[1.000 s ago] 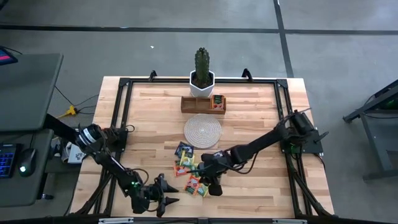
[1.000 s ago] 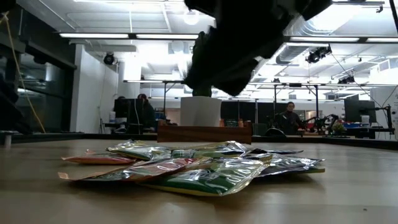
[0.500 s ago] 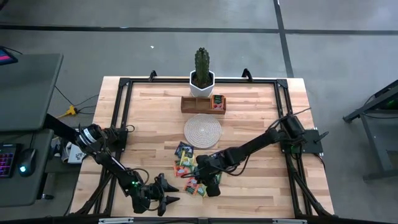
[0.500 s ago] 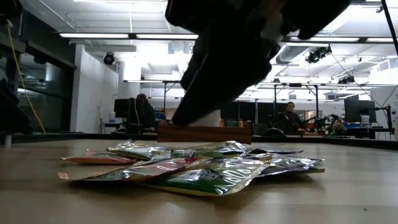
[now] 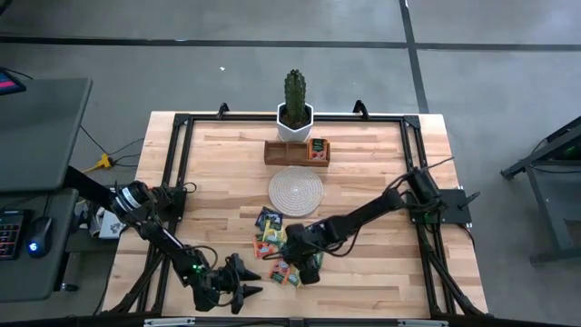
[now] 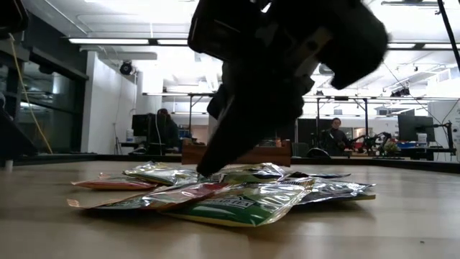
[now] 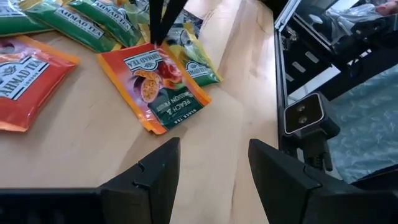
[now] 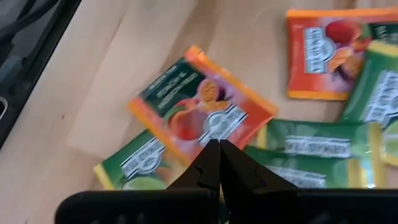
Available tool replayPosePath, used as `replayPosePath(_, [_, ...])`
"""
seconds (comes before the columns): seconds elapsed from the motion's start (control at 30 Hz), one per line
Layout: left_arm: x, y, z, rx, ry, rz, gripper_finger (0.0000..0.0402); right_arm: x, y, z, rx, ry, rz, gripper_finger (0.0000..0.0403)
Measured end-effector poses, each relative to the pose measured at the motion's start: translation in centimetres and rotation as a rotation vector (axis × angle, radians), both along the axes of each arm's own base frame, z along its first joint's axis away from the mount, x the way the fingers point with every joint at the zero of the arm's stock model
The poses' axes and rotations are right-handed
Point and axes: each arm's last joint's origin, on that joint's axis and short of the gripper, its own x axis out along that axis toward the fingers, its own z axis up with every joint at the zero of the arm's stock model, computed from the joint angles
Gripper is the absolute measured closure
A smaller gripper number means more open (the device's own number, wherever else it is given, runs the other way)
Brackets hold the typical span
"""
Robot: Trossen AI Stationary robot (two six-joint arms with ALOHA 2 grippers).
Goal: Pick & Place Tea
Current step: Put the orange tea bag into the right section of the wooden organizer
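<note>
Tea: the sachets are lying flat in a loose pile at the near middle of the desk, pointing every which way.
Right claw: pressed shut, its tips are touching down on an orange peach sachet at the pile's near left edge.
Left claw: standing wide, it is hovering at the near edge, left of the pile.
Open room: bare wood is lying right of the pile.

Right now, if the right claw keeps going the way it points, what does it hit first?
The right claw, shut, would most likely meet the orange peach sachet on the pile's edge; how much gap remains is unclear.
</note>
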Motion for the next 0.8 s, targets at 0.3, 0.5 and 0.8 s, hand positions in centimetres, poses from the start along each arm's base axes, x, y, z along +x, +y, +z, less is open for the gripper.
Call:
replayPosePath(0.3, [1.2, 1.0, -0.3, -0.054, 0.063, -0.002, 0.0214, 0.0, 0.1, 0.0, 0.000, -0.002, 0.005, 0.0403])
replayPosePath(0.5, [1.9, 1.7, -0.4, -0.074, 0.097, -0.025, 0.0214, 0.0, 0.4, -0.3, 0.001, -0.005, 0.010, 0.0403])
replayPosePath(0.8, [2.0, 1.7, -0.5, -0.092, 0.118, -0.040, 0.0214, 0.5, 0.9, -3.0, 0.081, 0.049, -0.056, 0.0403])
